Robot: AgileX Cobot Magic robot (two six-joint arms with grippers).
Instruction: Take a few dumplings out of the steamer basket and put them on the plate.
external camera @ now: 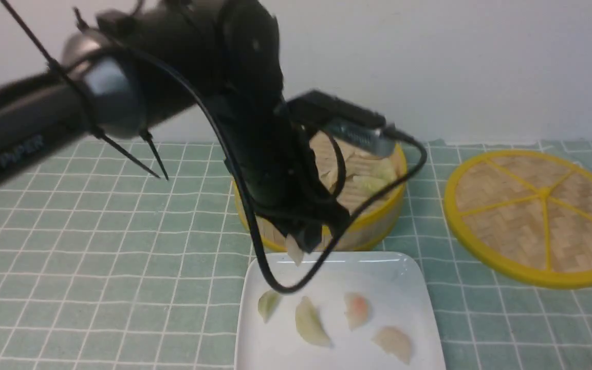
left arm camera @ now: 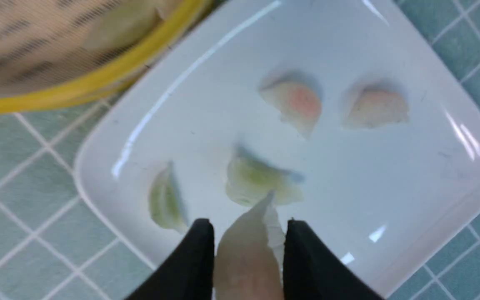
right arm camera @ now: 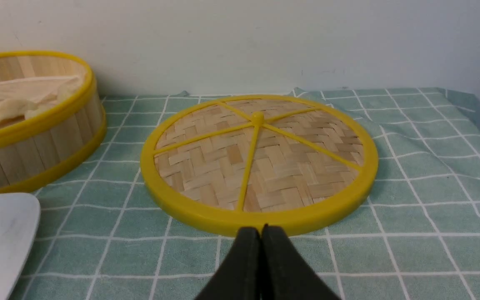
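Observation:
My left gripper (external camera: 300, 245) is shut on a whitish dumpling (external camera: 294, 253) and holds it above the far edge of the white square plate (external camera: 404, 277). In the left wrist view the held dumpling (left arm camera: 250, 254) sits between the two black fingers (left arm camera: 194, 258). Several dumplings lie on the plate (left arm camera: 390, 175): two pale green ones (external camera: 268, 304) (external camera: 310, 322) and two pinkish ones (external camera: 356, 309) (external camera: 393, 343). The steamer basket (external camera: 378, 221) stands just behind the plate with more dumplings (external camera: 373, 182) inside, partly hidden by my arm. My right gripper (right arm camera: 261, 233) is shut and empty.
The flat woven lid (external camera: 537, 216) with yellow spokes lies to the right of the basket; my right gripper hovers just in front of its rim (right arm camera: 261, 218). A green checked cloth (external camera: 95, 267) covers the table. A white wall stands behind.

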